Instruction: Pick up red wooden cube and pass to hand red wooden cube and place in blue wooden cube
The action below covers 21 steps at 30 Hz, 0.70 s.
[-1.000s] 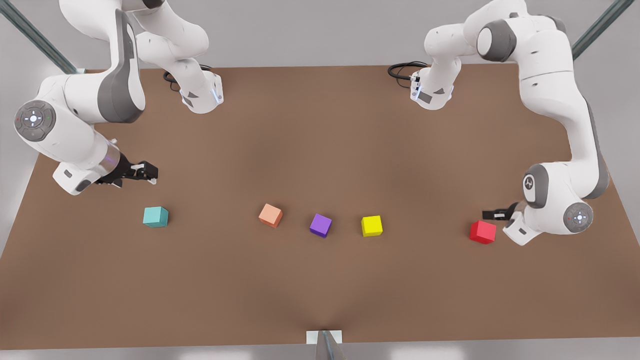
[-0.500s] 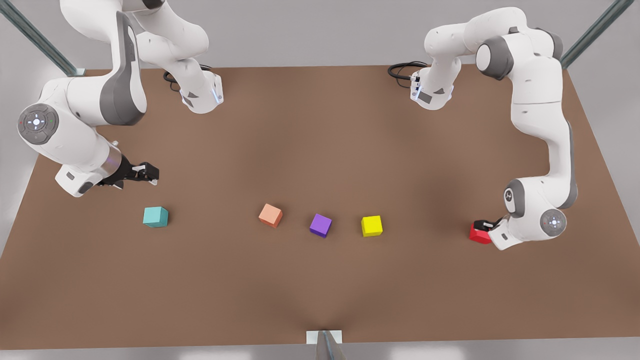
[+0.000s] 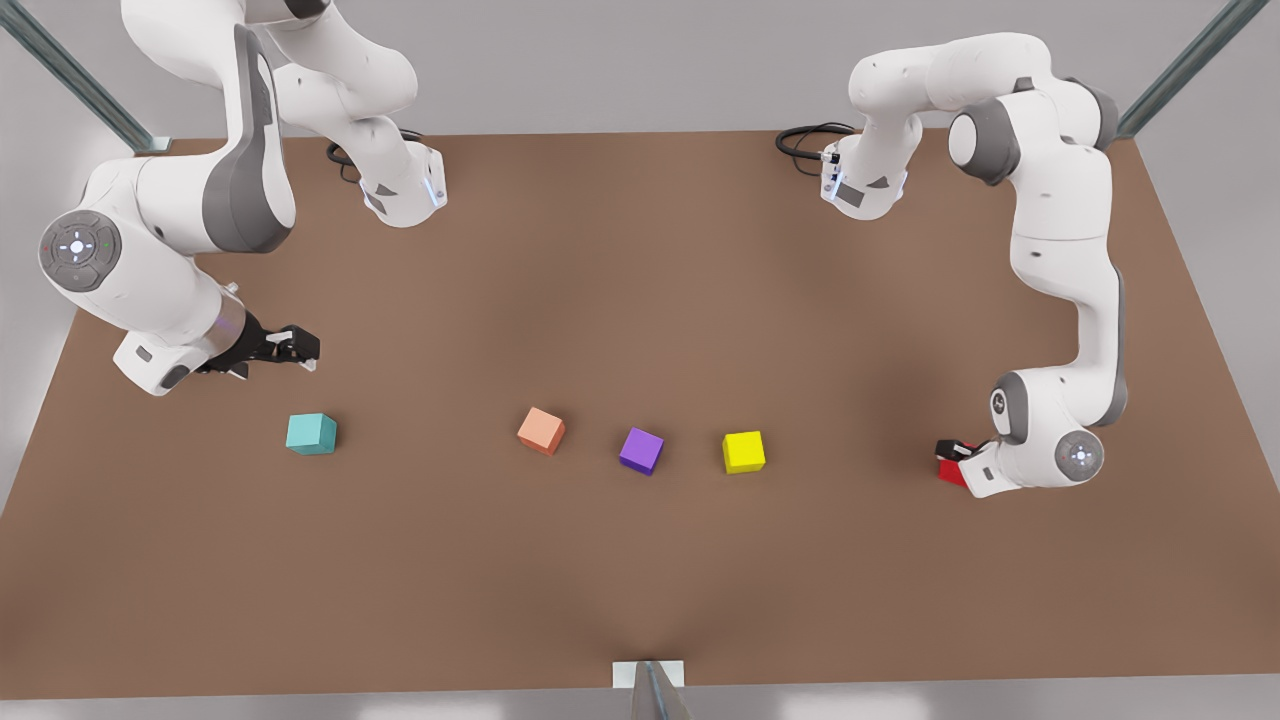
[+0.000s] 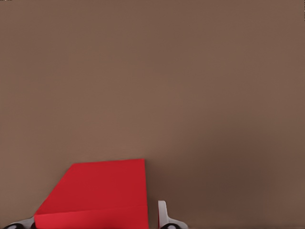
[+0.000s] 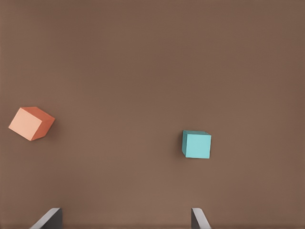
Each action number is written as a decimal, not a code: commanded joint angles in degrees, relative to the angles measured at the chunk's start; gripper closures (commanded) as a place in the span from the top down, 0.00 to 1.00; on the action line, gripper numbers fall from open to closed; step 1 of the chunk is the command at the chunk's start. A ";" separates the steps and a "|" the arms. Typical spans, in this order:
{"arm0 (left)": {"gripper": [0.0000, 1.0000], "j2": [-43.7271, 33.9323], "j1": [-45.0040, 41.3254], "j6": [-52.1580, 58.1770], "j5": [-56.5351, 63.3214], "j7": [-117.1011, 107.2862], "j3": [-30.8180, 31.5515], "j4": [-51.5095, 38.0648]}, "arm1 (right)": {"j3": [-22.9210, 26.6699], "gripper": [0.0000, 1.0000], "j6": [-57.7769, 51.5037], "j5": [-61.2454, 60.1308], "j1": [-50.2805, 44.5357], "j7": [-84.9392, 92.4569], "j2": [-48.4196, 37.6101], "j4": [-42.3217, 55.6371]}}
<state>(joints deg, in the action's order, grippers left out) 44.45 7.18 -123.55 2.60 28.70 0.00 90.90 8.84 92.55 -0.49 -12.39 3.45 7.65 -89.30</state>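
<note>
The left gripper [image 3: 952, 450] has dropped from beside the red wooden cube [image 3: 948, 470] to straddle it, fingers [image 4: 162, 215] still apart, ready to clamp; the open right gripper [image 3: 296, 347] waits near the blue wooden cube [image 3: 311, 433].

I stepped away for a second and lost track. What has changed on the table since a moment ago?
The left gripper came down over the red cube, open fingers now either side of it. The right gripper barely shifted, open above the table near the teal cube. No cube moved.
</note>
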 commanded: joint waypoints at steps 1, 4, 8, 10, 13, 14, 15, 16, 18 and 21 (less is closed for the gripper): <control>0.89 -0.06 -0.06 -0.46 0.04 5.85 0.00 -0.11 | 0.03 1.00 0.09 -0.03 0.00 0.42 0.00 0.01; 0.73 -0.15 -0.32 -0.46 0.13 5.85 0.00 -0.20 | 0.03 1.00 0.00 -0.03 0.00 0.33 -0.09 -0.26; 0.68 -2.35 -1.20 0.42 -0.13 -2.06 0.26 -0.20 | 0.03 1.00 0.00 -0.03 0.00 0.42 -0.09 -0.34; 0.68 -3.58 -1.11 2.17 -0.40 -6.28 1.23 -0.29 | -0.05 1.00 0.17 -0.03 -0.09 0.42 0.35 -0.26; 0.68 -3.93 0.65 18.50 -16.89 -12.26 5.89 -5.64 | -0.58 1.00 0.35 -0.38 -1.40 3.83 2.81 1.41; 0.68 -3.76 0.12 28.08 -30.77 -14.36 7.11 -8.98 | -0.41 1.00 0.26 -10.62 -1.85 13.66 6.93 4.57; 0.68 -3.67 0.12 28.81 -35.55 -22.34 12.81 -10.48 | -0.14 1.00 0.00 -26.62 -0.18 24.20 12.02 5.89; 0.67 -2.62 -0.14 28.28 -36.43 -27.18 17.82 -12.67 | -0.23 1.00 -0.35 -33.58 -0.09 31.93 15.80 7.56; 0.67 3.18 -0.50 24.33 -36.52 -36.60 27.67 -20.06 | -0.58 1.00 -0.44 -48.34 -0.27 58.90 24.76 11.86; 0.68 12.41 -0.85 19.84 -45.22 -36.43 35.24 -27.00 | -3.04 1.00 0.26 -63.75 -0.62 87.07 36.38 18.81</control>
<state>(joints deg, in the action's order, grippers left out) 55.38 6.22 -105.01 -34.87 15.61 33.89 65.34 6.24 92.59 -49.58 -12.99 25.67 42.16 -71.79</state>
